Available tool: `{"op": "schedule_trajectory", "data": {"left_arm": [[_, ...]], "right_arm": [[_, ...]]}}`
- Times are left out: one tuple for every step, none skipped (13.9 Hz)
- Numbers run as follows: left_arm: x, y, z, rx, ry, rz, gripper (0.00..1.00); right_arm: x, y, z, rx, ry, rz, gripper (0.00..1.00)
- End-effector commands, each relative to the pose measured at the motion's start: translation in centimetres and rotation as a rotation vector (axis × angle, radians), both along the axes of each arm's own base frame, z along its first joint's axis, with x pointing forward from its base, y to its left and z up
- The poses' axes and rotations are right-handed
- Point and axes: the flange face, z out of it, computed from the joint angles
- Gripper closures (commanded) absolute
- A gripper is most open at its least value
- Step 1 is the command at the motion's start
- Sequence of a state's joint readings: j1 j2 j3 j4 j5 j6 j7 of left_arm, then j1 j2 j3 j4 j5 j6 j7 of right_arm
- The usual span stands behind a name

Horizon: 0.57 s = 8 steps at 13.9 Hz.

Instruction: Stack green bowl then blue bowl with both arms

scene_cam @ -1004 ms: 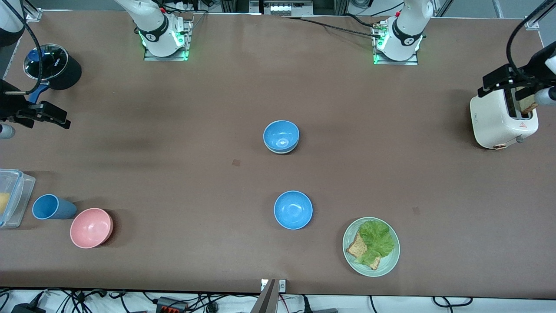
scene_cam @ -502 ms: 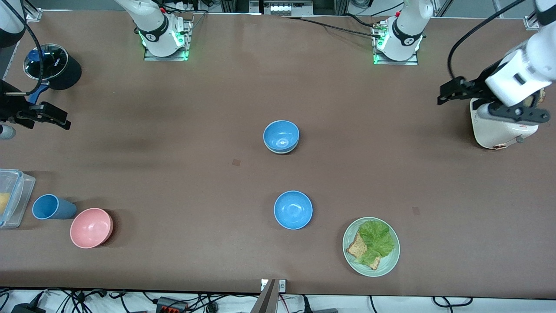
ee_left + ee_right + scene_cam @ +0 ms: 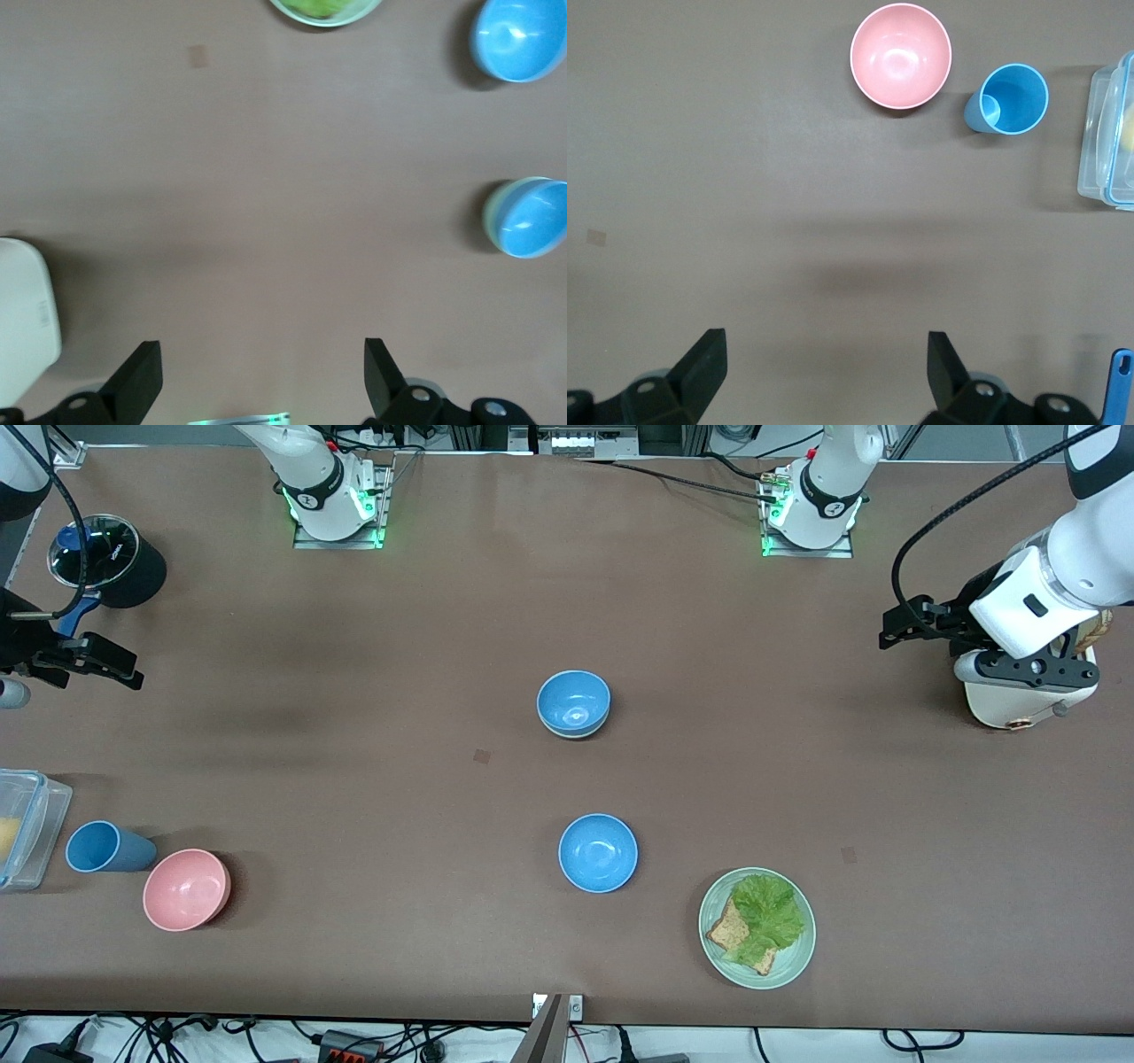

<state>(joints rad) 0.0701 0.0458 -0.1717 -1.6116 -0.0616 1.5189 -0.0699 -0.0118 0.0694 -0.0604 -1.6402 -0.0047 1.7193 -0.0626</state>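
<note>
The left gripper [image 3: 897,627], fingers apart and empty, has swung off the white toaster [image 3: 1019,695] toward mid-table, where one blue bowl [image 3: 574,700] already nests in the green bowl [image 3: 493,213], so the free blue bowl [image 3: 598,852], nearer the camera, looks next, while the right gripper [image 3: 84,660], also spread, waits over its end.

Your left gripper [image 3: 895,627] hangs with fingers spread wide at the left arm's end of the table; your right gripper [image 3: 106,662], equally agape, waits at the right arm's end.
</note>
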Motion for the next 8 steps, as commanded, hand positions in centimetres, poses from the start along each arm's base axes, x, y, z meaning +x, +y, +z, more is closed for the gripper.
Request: {"op": "schedule_trajectory", "data": {"left_arm": [[0.11,0.38,0.85,0.051,-0.037,0.015,0.0],[0.17,0.38,0.88,0.051,-0.042,0.016,0.0],[0.17,0.36,0.88,0.049,-0.041,0.017,0.0],[0.17,0.44,0.88,0.049,-0.041,0.018,0.0],[0.17,0.45,0.88,0.049,-0.041,0.018,0.0],[0.25,0.62,0.81,0.049,-0.041,0.02,0.0],[0.27,0.77,0.88,0.047,-0.043,0.021,0.0],[0.26,0.69,0.88,0.047,-0.043,0.02,0.0]], "right_arm": [[-0.41,0.18,0.24,-0.008,-0.01,0.023,0.0],[-0.41,0.18,0.24,-0.008,-0.01,0.023,0.0],[-0.4,0.18,0.31,-0.009,-0.011,0.023,0.0],[-0.38,0.18,0.33,-0.009,-0.013,0.023,0.0],[-0.34,0.26,0.29,-0.009,-0.016,0.025,0.0],[-0.33,0.26,0.31,-0.009,-0.017,0.025,0.0],[-0.31,0.33,0.38,-0.01,-0.019,0.026,0.0],[-0.33,0.6,0.47,-0.01,-0.02,0.031,0.0]]}}
